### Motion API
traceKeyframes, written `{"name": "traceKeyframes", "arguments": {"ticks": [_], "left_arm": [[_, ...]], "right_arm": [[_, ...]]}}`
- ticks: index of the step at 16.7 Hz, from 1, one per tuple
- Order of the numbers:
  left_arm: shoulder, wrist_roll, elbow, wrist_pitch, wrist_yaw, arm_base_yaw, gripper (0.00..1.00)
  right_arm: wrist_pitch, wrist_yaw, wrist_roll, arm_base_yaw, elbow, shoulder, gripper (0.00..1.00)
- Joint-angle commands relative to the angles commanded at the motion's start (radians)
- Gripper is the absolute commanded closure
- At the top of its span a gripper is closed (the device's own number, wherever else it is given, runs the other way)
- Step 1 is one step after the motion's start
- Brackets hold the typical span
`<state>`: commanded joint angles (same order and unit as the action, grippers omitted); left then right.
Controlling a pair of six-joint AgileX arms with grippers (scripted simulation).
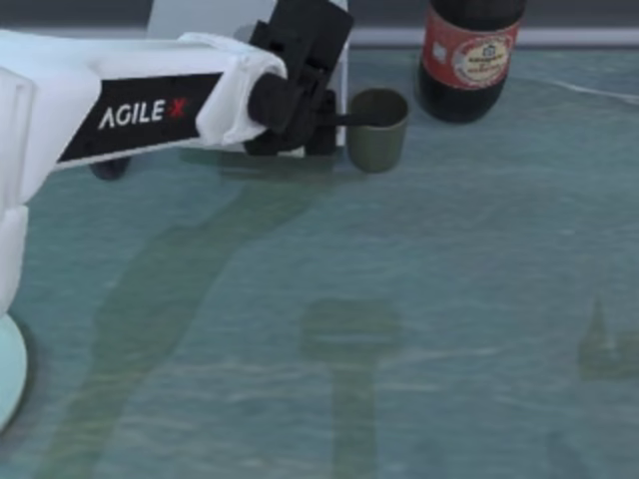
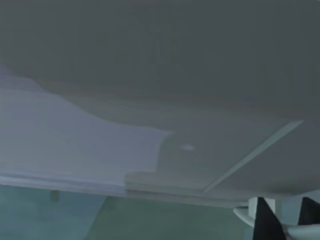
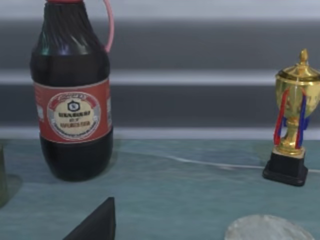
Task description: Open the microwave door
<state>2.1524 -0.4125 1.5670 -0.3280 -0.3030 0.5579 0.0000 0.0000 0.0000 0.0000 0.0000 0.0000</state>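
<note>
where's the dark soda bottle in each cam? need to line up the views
Top view: the bottle stands at the far edge, right of centre, just right of the olive cup.
Left wrist view: not in it; the microwave fills the picture.
Right wrist view: the bottle is large and upright, with a trophy farther off.
Shared landmark: the teal table.

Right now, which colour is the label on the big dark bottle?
Red, with a round white emblem; the dark bottle's label shows best in the right wrist view.

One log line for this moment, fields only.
left arm: gripper at microwave front, far edge of table, just left of centre | door: state not visible | right arm: out of top view | nearby: green cup, dark bottle
</note>
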Motion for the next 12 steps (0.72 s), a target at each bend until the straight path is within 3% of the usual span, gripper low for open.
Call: {"name": "traceKeyframes", "arguments": {"ticks": [12], "left_arm": [[-0.030,0.033,-0.042,0.030,0.028,-0.003,1.00]], "right_arm": [[0.000,0.000,0.000,0.000,0.000,0.000,0.00]]}}
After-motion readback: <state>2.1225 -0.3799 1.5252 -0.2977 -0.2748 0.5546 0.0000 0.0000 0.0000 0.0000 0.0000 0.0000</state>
